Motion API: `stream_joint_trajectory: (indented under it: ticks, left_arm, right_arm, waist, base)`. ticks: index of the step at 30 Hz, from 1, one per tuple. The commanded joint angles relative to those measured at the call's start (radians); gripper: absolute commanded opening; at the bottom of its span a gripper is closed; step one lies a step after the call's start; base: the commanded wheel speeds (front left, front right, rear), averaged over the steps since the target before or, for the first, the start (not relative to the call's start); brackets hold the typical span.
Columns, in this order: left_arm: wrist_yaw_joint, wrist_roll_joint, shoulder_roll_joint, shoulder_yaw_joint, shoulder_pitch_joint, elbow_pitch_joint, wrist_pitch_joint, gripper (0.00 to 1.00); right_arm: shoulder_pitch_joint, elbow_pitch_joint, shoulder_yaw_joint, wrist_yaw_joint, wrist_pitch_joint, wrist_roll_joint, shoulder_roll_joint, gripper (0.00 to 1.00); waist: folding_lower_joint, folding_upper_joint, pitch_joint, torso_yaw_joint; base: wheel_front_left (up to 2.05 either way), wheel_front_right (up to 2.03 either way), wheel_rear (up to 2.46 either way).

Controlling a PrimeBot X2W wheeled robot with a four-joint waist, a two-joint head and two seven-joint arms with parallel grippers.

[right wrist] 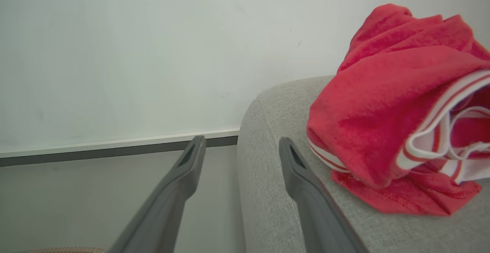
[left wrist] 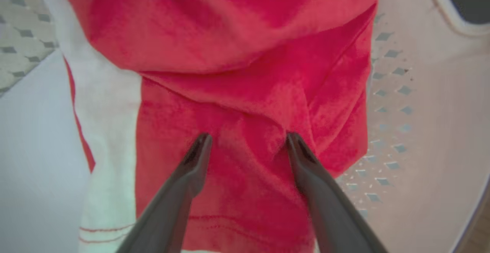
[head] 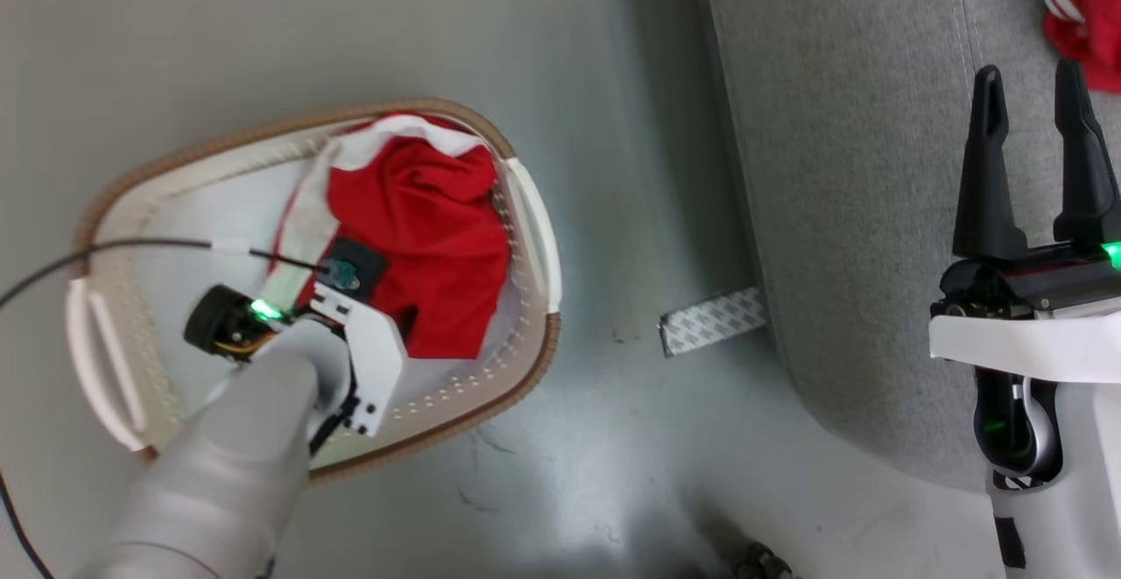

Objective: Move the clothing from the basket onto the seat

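Note:
A red garment with a white panel (head: 429, 237) lies bunched in the far end of the white basket (head: 525, 369). My left arm's wrist (head: 372, 351) reaches down into the basket over it. My left gripper (left wrist: 248, 140) is open, its two fingertips still above the red cloth (left wrist: 245, 92), not closed on it. Another piece of the red clothing (right wrist: 383, 107) sits on the grey seat (right wrist: 275, 138), at its far corner (head: 1082, 10). My right gripper (head: 1033, 115) stands open and empty above the seat (head: 841, 167), short of that garment.
The basket's perforated wall (left wrist: 421, 111) rises to the right of the cloth. A strip of patterned tape (head: 711, 320) lies on the grey floor (head: 613, 474) between basket and seat. A black cable (head: 131, 248) crosses the basket. A white wall with a baseboard (right wrist: 115, 147) stands behind.

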Motion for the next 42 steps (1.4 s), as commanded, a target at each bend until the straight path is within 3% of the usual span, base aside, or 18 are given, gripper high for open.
stream_joint_trajectory:
  ticks: [1, 7, 8, 10, 11, 23, 34, 42]
  left_arm:
    - [0.002, -0.019, 0.02, -0.017, -0.026, 0.024, 0.025, 1.0]
    - [0.002, -0.055, 0.018, -0.07, -0.047, 0.067, 0.114, 1.0]
    - [0.002, -0.066, 0.016, -0.08, -0.043, 0.068, 0.126, 0.96]
    - [0.002, -0.088, 0.016, -0.096, -0.04, 0.066, 0.139, 0.35]
    - [0.002, -0.094, 0.016, -0.106, -0.038, 0.061, 0.14, 0.0]
    - [0.002, -0.183, 0.011, -0.17, 0.007, 0.044, 0.061, 0.0]
    - [0.002, -0.26, -0.071, -0.223, 0.105, 0.007, -0.148, 0.0]
    - [0.002, -0.304, -0.104, -0.239, 0.147, -0.05, -0.218, 0.0]
  right_arm:
    - [-0.021, -0.004, 0.005, -0.002, -0.003, 0.007, 0.005, 1.0]
    - [-0.025, 0.0, 0.019, -0.002, -0.003, 0.017, 0.008, 1.0]
    - [-0.025, 0.001, 0.02, -0.002, -0.003, 0.019, 0.008, 1.0]
    - [-0.024, 0.005, 0.02, -0.002, -0.003, 0.023, 0.008, 1.0]
    - [-0.024, 0.008, 0.02, -0.002, -0.003, 0.023, 0.008, 1.0]
    - [-0.001, 0.026, 0.01, -0.002, -0.003, -0.001, 0.008, 1.0]
    - [0.073, 0.073, 0.006, -0.002, -0.003, -0.037, -0.024, 1.0]
    - [0.136, 0.091, -0.013, -0.002, -0.003, -0.031, -0.065, 1.0]
  waist:
    - [-0.0001, 0.0, 0.033, -0.028]
    - [-0.0001, 0.0, 0.05, -0.049]
    - [-0.0001, 0.0, 0.049, -0.05]
    - [-0.0001, 0.0, 0.045, -0.051]
    - [-0.0001, 0.0, 0.042, -0.051]
    - [-0.0001, 0.0, -0.051, -0.028]
    - [-0.0001, 0.0, -0.339, 0.07]
    - [-0.0001, 0.0, -0.501, 0.145]
  base:
    - [0.0, 0.0, 0.0]
    - [0.0, 0.0, 0.0]
    - [0.0, 0.0, 0.0]
    - [0.0, 0.0, 0.0]
    - [0.0, 0.0, 0.0]
    - [0.0, 0.0, 0.0]
    - [0.0, 0.0, 0.0]
    - [0.0, 0.0, 0.0]
